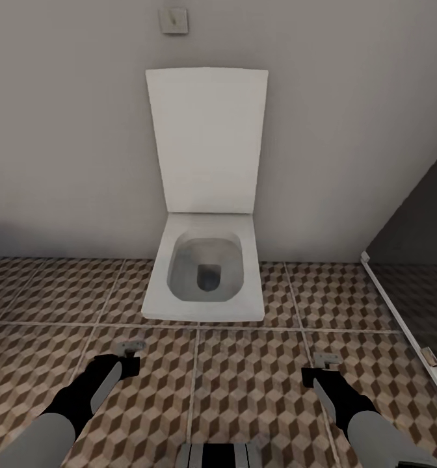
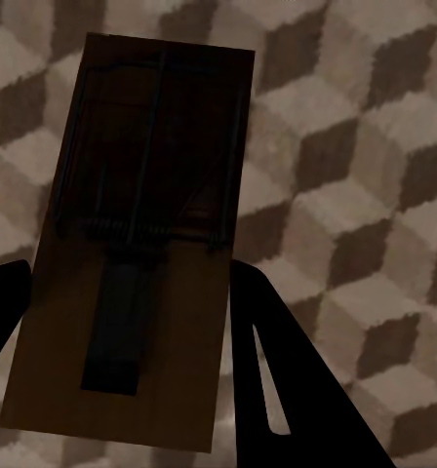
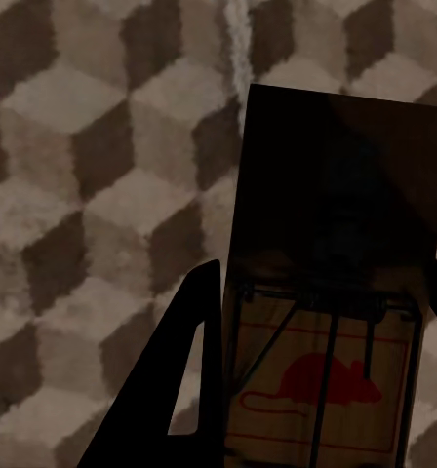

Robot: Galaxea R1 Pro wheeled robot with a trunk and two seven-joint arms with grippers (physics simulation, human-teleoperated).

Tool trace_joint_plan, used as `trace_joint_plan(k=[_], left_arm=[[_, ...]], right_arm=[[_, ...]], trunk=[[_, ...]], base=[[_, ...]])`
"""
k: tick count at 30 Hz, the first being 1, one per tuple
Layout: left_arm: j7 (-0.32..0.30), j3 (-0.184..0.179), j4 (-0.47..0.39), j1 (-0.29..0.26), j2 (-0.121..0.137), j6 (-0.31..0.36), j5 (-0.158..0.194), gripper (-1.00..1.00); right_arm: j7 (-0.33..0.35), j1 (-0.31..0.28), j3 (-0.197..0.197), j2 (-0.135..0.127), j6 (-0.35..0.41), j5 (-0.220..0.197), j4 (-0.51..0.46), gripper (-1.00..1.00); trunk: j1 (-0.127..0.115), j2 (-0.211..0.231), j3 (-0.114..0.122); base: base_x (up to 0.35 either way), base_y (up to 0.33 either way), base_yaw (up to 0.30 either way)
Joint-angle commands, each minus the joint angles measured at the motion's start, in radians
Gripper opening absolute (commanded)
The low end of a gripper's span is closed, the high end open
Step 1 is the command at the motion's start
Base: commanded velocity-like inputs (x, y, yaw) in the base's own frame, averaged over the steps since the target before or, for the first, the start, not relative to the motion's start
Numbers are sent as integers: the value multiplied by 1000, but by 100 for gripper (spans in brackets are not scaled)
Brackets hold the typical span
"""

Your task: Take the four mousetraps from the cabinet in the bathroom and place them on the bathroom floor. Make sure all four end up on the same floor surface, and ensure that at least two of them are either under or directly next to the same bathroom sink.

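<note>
A dark-brown mousetrap (image 2: 140,244) sits clamped between the black fingers (image 2: 277,361) of my left gripper (image 1: 131,351), which is shut on it above the cube-patterned bathroom floor (image 1: 244,383). My right gripper (image 1: 323,364) is shut on a second mousetrap (image 3: 336,292), whose red mouse print shows between its fingers (image 3: 184,390). Both grippers hover low over the tiles, a little short of the toilet, left and right of it. The cabinet is out of view.
A white toilet (image 1: 205,286) with its lid raised stands against the grey wall straight ahead, a flush plate (image 1: 173,20) above it. A dark panel with a white frame (image 1: 400,312) borders the floor on the right. My base (image 1: 218,455) is at the bottom edge.
</note>
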Motion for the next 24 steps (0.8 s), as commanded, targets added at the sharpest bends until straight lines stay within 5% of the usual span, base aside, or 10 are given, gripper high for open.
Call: trace_joint_plan(k=[1,8,24], left_arm=[[7,-6,-2,0,2,3,7,-100],[6,-6,-1,0,1,-5,9,-100],[4,-6,-1,0,-2,-19,12,-100]], right_arm=[[2,0,-4,1,6,2,-2,-100],[1,0,-3,1,4,2,-1,-100],[1,0,-3,0,4,2,-1,-100]], trunk=[[0,0,-1],[0,0,-1],[0,0,-1]], base=[[0,0,0],[0,16,0],[0,192,0]])
